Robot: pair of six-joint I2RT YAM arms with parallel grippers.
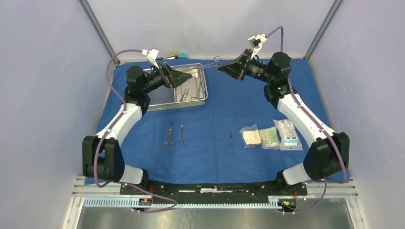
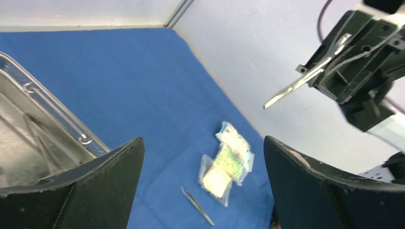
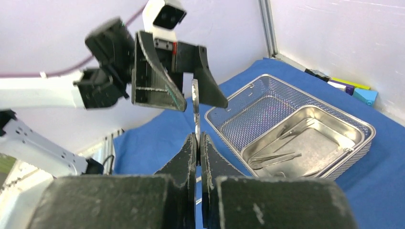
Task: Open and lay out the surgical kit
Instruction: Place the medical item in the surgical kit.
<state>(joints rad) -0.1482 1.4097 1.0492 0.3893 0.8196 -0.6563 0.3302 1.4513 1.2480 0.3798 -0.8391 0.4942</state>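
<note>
The blue cloth (image 1: 219,105) lies spread flat over the table. At the back left on it stands the wire-mesh tray (image 1: 191,102), with the steel pan (image 3: 305,143) inside it holding several slim instruments. My right gripper (image 1: 220,68) is shut on a scissors-like instrument (image 1: 210,64), held in the air beside the tray; the metal shows pinched between its pads (image 3: 195,98). My left gripper (image 1: 190,76) hovers over the tray with its fingers wide open, empty, facing that instrument's free end (image 2: 296,86) without touching it.
Two scissors-like instruments (image 1: 169,136) (image 1: 182,135) and tweezers (image 1: 231,135) lie in a row on the cloth's front half. To their right sit three clear packets (image 1: 250,137) (image 1: 269,137) (image 1: 288,133). Several small coloured packs or boxes rest behind the tray by the back wall.
</note>
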